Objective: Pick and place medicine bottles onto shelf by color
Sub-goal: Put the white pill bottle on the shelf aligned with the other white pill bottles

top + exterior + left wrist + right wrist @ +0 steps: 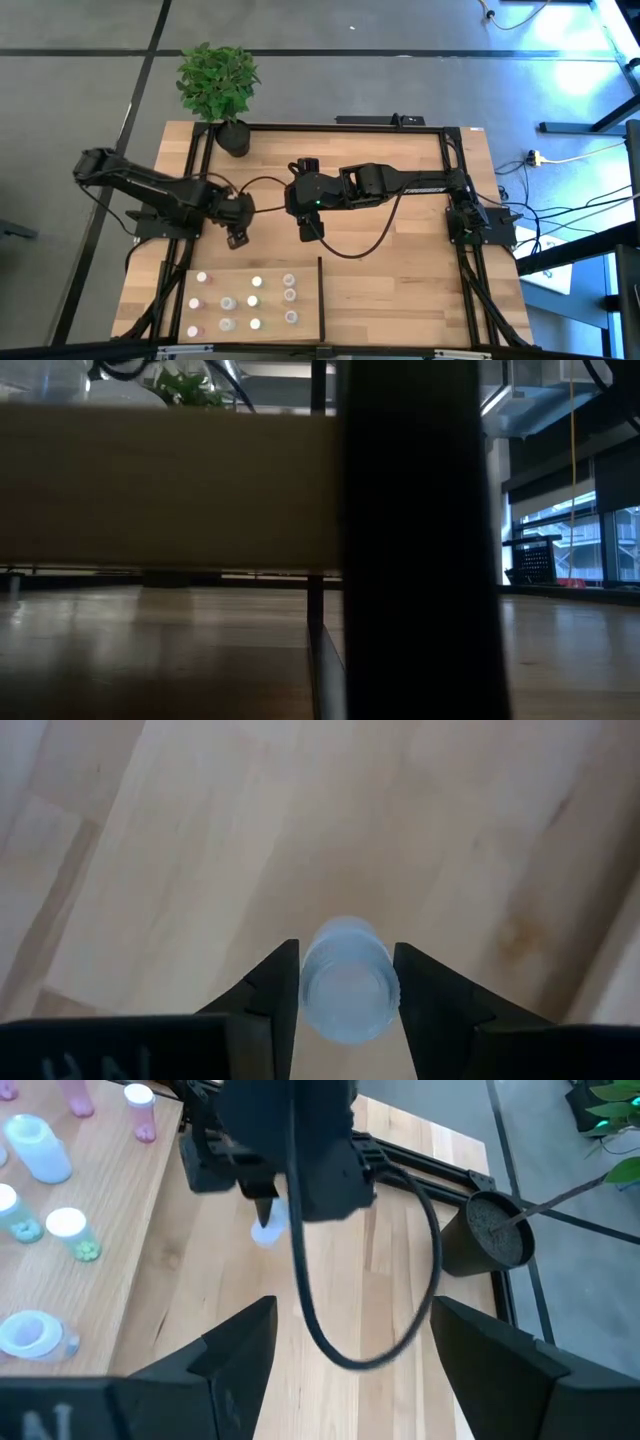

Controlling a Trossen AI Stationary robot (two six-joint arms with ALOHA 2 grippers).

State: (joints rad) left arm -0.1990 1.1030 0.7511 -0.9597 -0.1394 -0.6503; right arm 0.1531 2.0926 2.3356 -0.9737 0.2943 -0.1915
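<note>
My left gripper is over the tabletop just beyond the shelf and is shut on a small pale whitish bottle, which also shows in the right wrist view. My right gripper hangs open and empty to the right of the left gripper, above the table's middle. Several small bottles with white or pinkish tops stand upright on the shelf at the near left, and some of them show in the right wrist view. My left gripper pinches the bottle by its round sides between its two fingers. The fingers point down from above. The bottle is upright and reaches below the fingertips. I cannot tell whether it touches the tabletop.
A black pot with a green plant stands at the far left of the table. Black rails edge the tabletop, and a short black bar bounds the shelf's right side. The low view is blocked by a wood panel and a dark post.
</note>
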